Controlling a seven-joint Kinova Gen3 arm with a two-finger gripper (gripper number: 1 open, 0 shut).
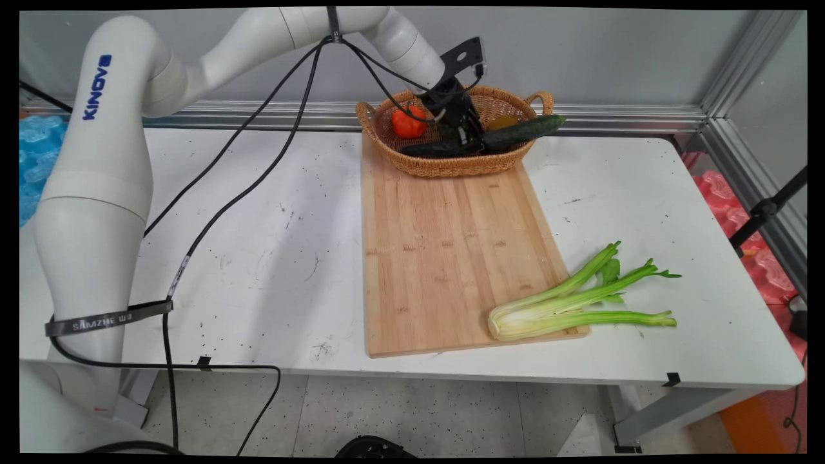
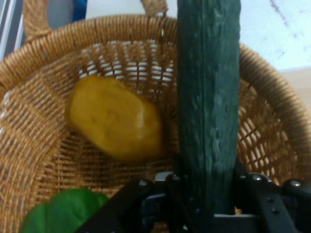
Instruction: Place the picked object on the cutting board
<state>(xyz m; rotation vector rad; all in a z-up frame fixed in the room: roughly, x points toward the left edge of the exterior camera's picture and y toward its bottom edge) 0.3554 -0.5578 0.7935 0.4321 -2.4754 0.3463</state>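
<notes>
Celery, one pale-green bunch of stalks [image 1: 573, 303], lies nearest the camera, w/ its base on the rectangular bamboo cutting board [image 1: 445, 251] and its leafy ends out on the white table [image 1: 258, 258].

Black two-finger gripper [image 1: 465, 132] is down inside the oval woven wicker basket [image 1: 451, 166] at the board's far end, clamped around the long dark-green cucumber [image 1: 522, 132]; in hand view the cucumber [image 2: 209, 97] runs up between the fingers and leaves the frame at the top. Its far end sticks out over the basket's right rim.

Counted in the basket: 1 cucumber, 1 red-orange tomato-like fruit [image 1: 409, 121], 1 yellow rounded vegetable [image 2: 114, 119], mostly hidden in main view, and 1 green item [image 2: 63, 211], cut off at the bottom edge, kind unclear. A dark shape lying under the gripper in main view is hard to make out.
</notes>
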